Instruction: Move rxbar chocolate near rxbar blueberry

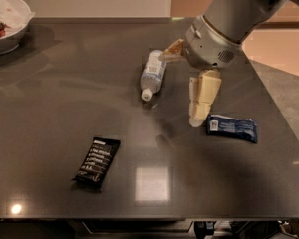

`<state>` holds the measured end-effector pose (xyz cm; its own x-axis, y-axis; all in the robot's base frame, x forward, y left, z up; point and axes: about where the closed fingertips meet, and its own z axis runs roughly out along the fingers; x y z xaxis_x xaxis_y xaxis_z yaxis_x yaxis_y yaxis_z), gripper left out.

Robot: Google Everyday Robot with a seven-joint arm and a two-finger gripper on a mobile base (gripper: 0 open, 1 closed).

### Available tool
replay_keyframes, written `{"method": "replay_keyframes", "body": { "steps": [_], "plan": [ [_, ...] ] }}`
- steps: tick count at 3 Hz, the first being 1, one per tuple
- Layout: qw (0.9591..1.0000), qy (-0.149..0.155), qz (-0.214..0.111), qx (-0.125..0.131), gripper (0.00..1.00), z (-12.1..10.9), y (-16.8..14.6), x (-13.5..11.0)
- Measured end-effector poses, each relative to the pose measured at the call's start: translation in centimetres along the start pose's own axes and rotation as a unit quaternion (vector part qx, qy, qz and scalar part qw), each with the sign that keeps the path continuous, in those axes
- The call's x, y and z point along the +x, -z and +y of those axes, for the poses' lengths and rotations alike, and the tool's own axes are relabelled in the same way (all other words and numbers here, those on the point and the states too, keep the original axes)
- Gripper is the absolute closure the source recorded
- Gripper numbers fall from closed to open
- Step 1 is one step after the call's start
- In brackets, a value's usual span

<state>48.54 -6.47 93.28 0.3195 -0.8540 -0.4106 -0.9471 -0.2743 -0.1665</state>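
Note:
The rxbar chocolate (97, 162), a black wrapper with rows of white text, lies flat on the dark table at the front left. The rxbar blueberry (232, 128), a dark blue wrapper with a white patch at its left end, lies at the right. My gripper (197, 119) hangs down from the grey arm over the table, just left of the blue bar and far right of the black bar. It holds nothing that I can see.
A clear plastic water bottle (153, 74) lies on its side at the table's middle, just left of the arm. A white bowl (5, 21) with dark red food stands at the far left corner. The table's edge (279, 98) runs diagonally at the right.

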Motion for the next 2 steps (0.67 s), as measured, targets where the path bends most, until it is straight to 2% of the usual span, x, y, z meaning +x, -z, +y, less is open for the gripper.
{"method": "replay_keyframes", "body": {
  "steps": [1, 2],
  "plan": [
    [0.9959, 0.081, -0.017, -0.037, 0.00, 0.1, -3.0, -3.4],
    [0.9859, 0.151, -0.020, -0.071, 0.00, 0.8, -5.8, -6.2]
  ]
}}
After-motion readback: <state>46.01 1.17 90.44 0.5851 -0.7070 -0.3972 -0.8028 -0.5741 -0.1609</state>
